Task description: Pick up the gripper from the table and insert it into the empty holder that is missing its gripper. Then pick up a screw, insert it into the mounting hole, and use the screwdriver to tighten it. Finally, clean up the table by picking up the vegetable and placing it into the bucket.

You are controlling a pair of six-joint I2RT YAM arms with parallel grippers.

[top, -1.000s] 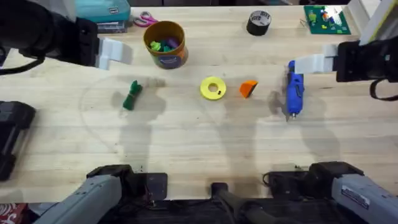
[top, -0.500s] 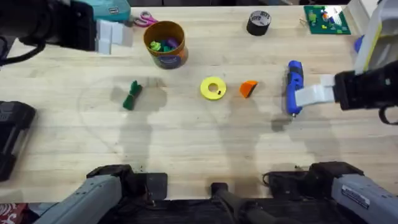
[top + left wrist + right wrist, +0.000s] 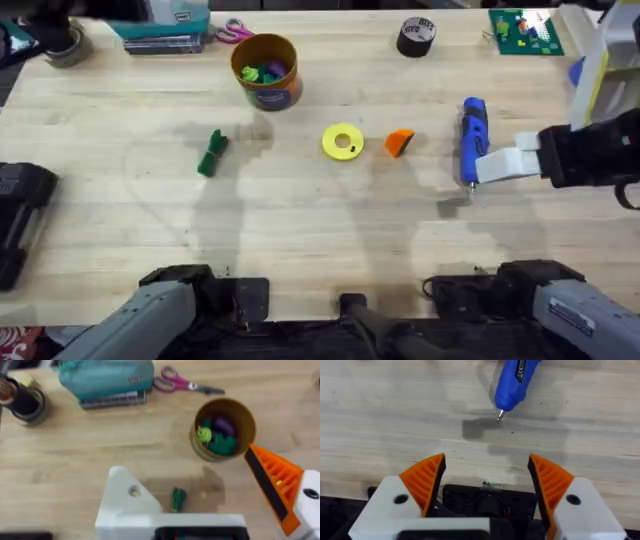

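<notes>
The orange ribbed gripper (image 3: 399, 142) lies on the table (image 3: 300, 230) between a yellow ring (image 3: 343, 141) and the blue screwdriver (image 3: 472, 138). My right gripper (image 3: 492, 167) hovers open beside the screwdriver's tip (image 3: 499, 415), both orange pads (image 3: 427, 480) in place. My left gripper (image 3: 185, 462) is open high over the far left; its bare white holder (image 3: 125, 500) shows a hole, and the other finger carries an orange tip (image 3: 272, 485). The green vegetable (image 3: 211, 153) lies left of centre, near the yellow bucket (image 3: 266, 70). The screw is out of view.
A black tape roll (image 3: 416, 36) and a green board (image 3: 522, 30) sit at the far right. Scissors (image 3: 232, 30) and a teal case (image 3: 165, 20) lie at the far left, with a dark cup (image 3: 27, 402) beyond. A black block (image 3: 20, 220) rests at the left edge.
The left arm has risen and swung away to the far left corner. The right gripper has come toward the near side along the screwdriver, to its tip end.
</notes>
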